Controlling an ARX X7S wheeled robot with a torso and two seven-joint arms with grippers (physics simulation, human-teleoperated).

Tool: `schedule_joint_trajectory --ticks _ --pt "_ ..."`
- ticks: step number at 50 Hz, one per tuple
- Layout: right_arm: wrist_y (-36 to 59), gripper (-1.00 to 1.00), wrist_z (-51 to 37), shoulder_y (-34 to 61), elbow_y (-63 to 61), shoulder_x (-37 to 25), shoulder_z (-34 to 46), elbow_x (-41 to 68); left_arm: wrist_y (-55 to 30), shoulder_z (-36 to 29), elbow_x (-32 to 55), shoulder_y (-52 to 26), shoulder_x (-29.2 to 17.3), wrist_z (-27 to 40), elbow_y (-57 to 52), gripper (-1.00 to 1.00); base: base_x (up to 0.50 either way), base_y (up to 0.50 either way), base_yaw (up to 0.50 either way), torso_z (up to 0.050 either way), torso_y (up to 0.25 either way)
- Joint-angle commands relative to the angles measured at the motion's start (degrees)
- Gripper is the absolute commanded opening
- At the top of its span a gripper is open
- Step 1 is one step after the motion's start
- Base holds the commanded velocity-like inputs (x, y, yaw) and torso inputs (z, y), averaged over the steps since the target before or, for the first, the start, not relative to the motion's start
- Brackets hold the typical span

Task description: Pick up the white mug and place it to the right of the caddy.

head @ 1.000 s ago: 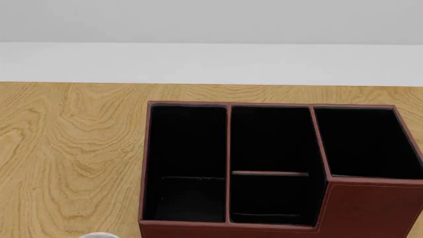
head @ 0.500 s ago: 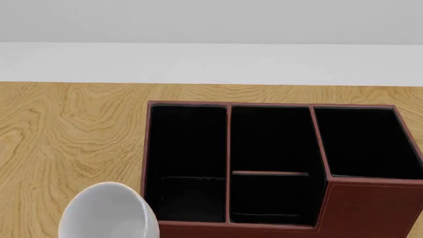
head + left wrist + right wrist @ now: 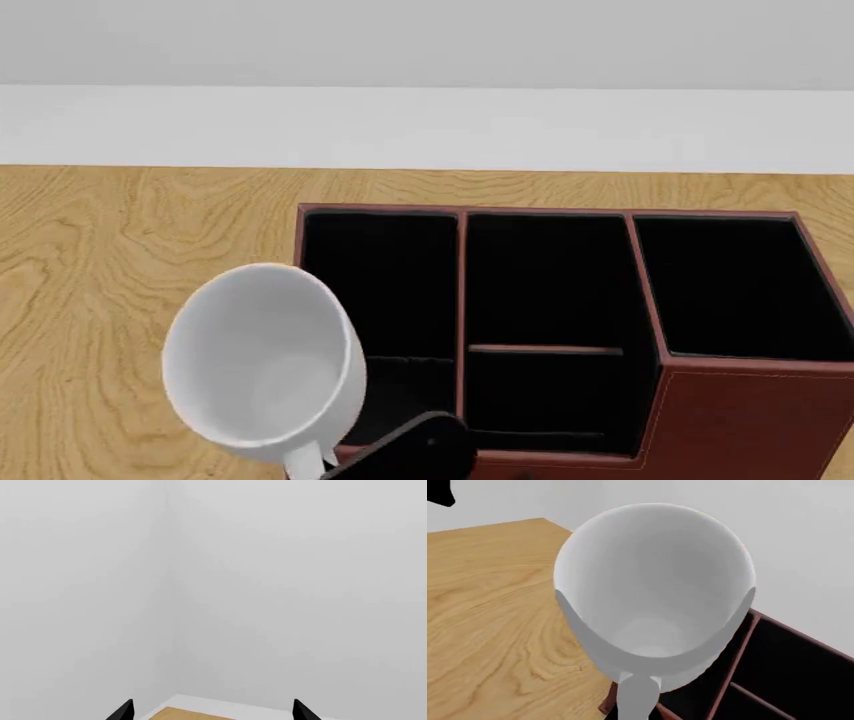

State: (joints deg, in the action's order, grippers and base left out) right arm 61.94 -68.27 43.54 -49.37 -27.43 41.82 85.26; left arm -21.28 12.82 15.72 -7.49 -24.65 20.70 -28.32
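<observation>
The white mug [image 3: 267, 360] hangs in the air, tilted with its open mouth toward the head camera. It overlaps the front left corner of the caddy [image 3: 727, 400]. Its handle [image 3: 310, 458] points down into the black body of my right gripper [image 3: 400, 455], which is shut on it. In the right wrist view the mug [image 3: 654, 595] fills the middle, its handle [image 3: 637, 697] running to the frame edge and hiding the fingers. The caddy's [image 3: 747, 630] black compartments lie behind it. My left gripper [image 3: 210, 712] is open and holds nothing, facing a pale wall.
The caddy stands on a wooden table [image 3: 134, 250] whose far edge meets a white wall [image 3: 427, 130]. Bare wood shows left of the caddy, and only a narrow strip [image 3: 834, 240] on its right in the head view.
The mug has risen from the bottom edge of the head view, moving up and right toward the caddy's left compartment. The right gripper's black body has come into view below it.
</observation>
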Motion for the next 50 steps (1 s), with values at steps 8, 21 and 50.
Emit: schedule_joint_trajectory --ticks 8,21,50 --pt "-1.16 -1.00 0.21 5.65 2.33 -3.96 -5.54 5.64 0.16 -0.06 0.09 0.04 -0.09 0.18 0.17 1.00 0.00 0.00 0.00 0.000 0.000" --pt "-2.78 -1.00 1.84 7.78 4.38 -7.36 -8.96 7.61 0.47 -0.68 -0.38 -0.09 -0.18 0.31 0.58 1.00 0.00 0.00 0.00 0.000 0.001" --pt "-5.15 -1.00 0.42 12.20 6.54 -15.13 -14.37 15.67 0.35 -0.89 -0.06 -0.20 -0.34 0.54 0.64 1.00 0.00 0.00 0.00 0.000 0.000"
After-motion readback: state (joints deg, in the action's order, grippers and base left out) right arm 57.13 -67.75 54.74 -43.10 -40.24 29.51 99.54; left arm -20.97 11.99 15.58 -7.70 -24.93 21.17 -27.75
